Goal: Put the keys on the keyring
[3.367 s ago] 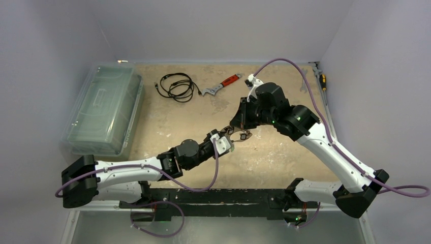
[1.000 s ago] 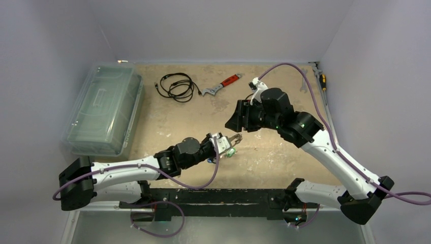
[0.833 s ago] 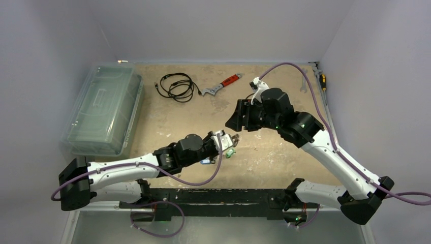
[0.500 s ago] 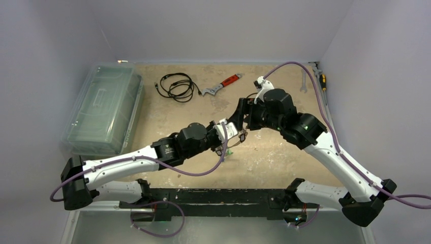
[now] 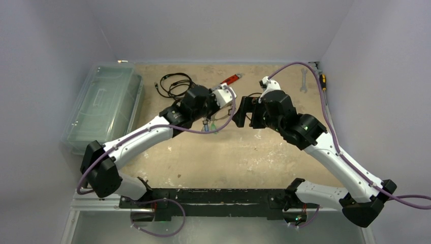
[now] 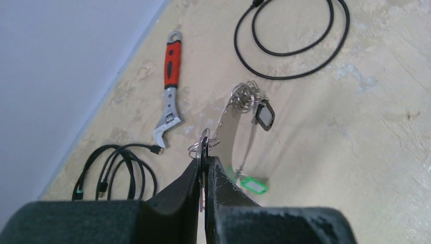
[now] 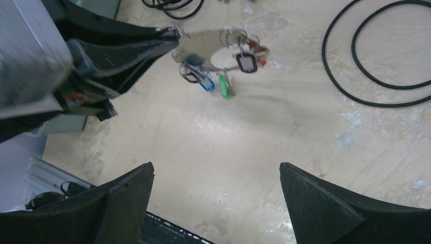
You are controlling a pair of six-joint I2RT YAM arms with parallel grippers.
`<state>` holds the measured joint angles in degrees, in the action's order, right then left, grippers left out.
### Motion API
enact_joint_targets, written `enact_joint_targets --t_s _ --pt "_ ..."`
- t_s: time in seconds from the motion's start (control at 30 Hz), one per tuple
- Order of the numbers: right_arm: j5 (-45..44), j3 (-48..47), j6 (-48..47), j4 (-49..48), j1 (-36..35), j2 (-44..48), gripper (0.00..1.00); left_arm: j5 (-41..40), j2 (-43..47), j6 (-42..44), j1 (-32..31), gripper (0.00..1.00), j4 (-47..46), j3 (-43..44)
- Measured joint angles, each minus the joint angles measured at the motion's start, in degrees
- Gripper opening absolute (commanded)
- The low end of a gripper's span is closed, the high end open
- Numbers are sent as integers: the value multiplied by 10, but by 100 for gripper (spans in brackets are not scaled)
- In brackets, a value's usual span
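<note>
Over the far middle of the tabletop [image 5: 264, 152], the right gripper [image 7: 214, 168] gaped wide and empty. The left gripper [image 6: 204, 155] pinched the keyring [image 6: 226, 129] aloft. Holding that hoop steady seemed wisest, since the keys [image 7: 225, 85] dangled loosely beneath it.

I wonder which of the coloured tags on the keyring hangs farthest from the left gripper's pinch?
The dark tag, at the keyring's far end; the green tag and the blue tag hang nearer the left gripper.
</note>
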<state>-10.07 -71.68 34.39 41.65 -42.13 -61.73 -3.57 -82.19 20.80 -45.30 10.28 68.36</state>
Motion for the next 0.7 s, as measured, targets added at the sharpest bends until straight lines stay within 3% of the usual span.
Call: enact_joint_targets --t_s 0.2,0.5,0.7 --pt "-22 2 -1 -2 0 14 97 43 -7 -19 15 0 12 22" --pt "-24 36 -2 -6 0 26 97 168 50 -165 7 0 -26 -245" --pt "-22 37 -3 -11 0 14 97 206 50 -233 -16 0 -26 -296"
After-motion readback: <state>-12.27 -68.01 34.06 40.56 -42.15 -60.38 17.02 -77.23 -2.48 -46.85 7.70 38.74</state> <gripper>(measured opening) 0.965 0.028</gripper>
